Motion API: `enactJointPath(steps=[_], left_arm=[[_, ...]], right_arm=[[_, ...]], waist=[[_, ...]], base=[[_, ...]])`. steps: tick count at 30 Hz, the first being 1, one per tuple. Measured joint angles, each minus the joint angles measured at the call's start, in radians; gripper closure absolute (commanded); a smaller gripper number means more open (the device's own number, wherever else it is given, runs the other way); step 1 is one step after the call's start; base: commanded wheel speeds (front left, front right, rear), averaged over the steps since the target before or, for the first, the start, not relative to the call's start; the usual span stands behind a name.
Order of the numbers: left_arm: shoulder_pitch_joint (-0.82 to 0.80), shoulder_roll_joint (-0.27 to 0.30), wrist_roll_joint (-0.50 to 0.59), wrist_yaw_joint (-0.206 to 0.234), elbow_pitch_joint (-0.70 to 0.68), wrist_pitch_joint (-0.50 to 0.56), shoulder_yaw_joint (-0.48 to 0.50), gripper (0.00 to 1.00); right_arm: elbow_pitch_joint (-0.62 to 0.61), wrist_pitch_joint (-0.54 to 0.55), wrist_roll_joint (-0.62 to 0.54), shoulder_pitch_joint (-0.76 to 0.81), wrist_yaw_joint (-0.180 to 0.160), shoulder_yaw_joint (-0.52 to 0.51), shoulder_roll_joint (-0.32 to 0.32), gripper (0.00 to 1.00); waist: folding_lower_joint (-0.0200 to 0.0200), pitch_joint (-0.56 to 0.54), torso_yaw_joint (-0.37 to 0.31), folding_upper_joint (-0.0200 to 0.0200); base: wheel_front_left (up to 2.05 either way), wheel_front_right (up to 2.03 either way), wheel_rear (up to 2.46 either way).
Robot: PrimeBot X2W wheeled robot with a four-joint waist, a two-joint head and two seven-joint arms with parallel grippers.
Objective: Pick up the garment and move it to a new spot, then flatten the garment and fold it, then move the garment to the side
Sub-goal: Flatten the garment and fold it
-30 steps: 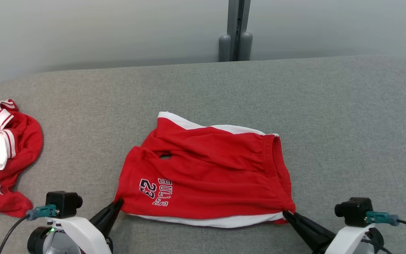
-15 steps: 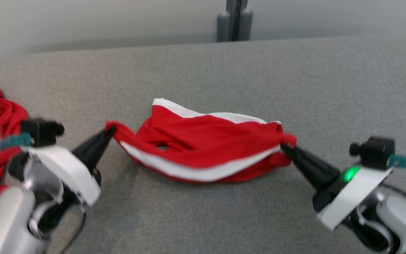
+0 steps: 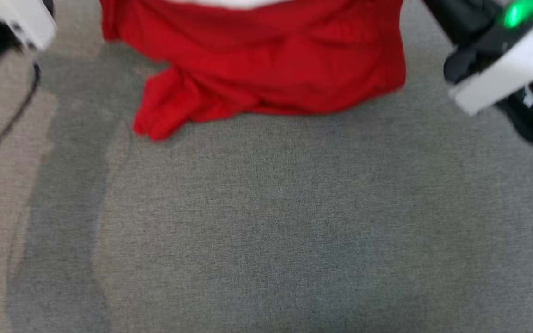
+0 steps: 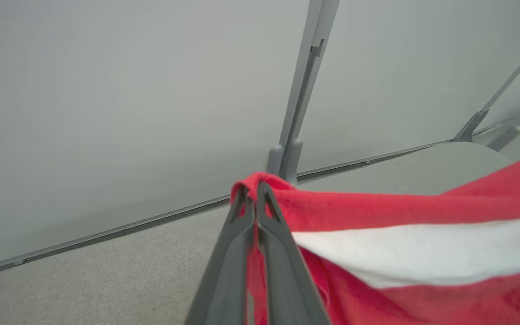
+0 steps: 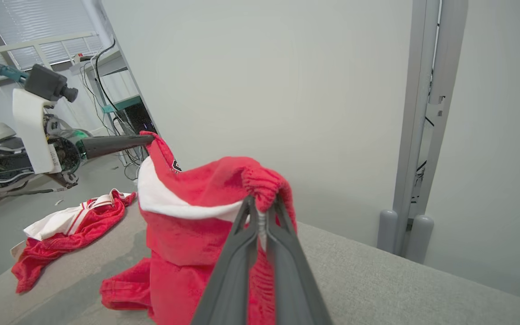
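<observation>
Out past your left gripper (image 4: 251,187), on its outer side, a second red-and-white garment (image 5: 70,221) is lying crumpled on the grey table (image 3: 266,222). Your left gripper's fingers are pressing together on one red corner of the garment (image 3: 257,60), right at their tips. From there the cloth, with its white band, is stretching across to your right gripper (image 5: 262,201), whose fingers are pinching the gathered waistband just as tightly. Between your two tools the garment is hanging raised, and its lower folds are resting on the table beneath them. Beyond your right gripper's tips, a grey post (image 5: 427,113) is standing against the pale wall.
</observation>
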Motion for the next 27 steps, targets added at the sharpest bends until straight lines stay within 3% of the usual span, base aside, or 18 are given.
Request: enactJointPath(steps=[9,15,22,27], left_arm=[[-0.369,-0.025,0.006,0.000,0.243,-0.095,-0.030,1.00],[-0.548,-0.038,0.024,-0.001,0.370,-0.205,-0.039,1.00],[-0.608,-0.059,-0.037,-0.001,0.439,-0.252,-0.101,1.00],[-0.517,-0.057,-0.140,-0.001,0.433,-0.203,-0.184,1.00]], right_arm=[[0.213,-0.041,0.053,-0.422,0.000,0.098,0.058,1.00],[0.337,-0.137,0.067,-0.591,0.000,0.124,0.100,1.00],[0.434,-0.186,0.051,-0.638,0.000,0.143,0.138,1.00],[0.449,-0.189,0.103,-0.551,0.000,0.210,0.139,1.00]], waist=[[0.0000,0.139,-0.019,0.0000],[0.0001,0.176,-0.022,0.0000],[0.0000,0.152,-0.018,0.0000],[0.0000,0.108,-0.014,0.0000]], base=[[0.00,0.00,0.00],[0.00,0.00,0.00],[0.00,0.00,0.00],[0.00,0.00,0.00]])
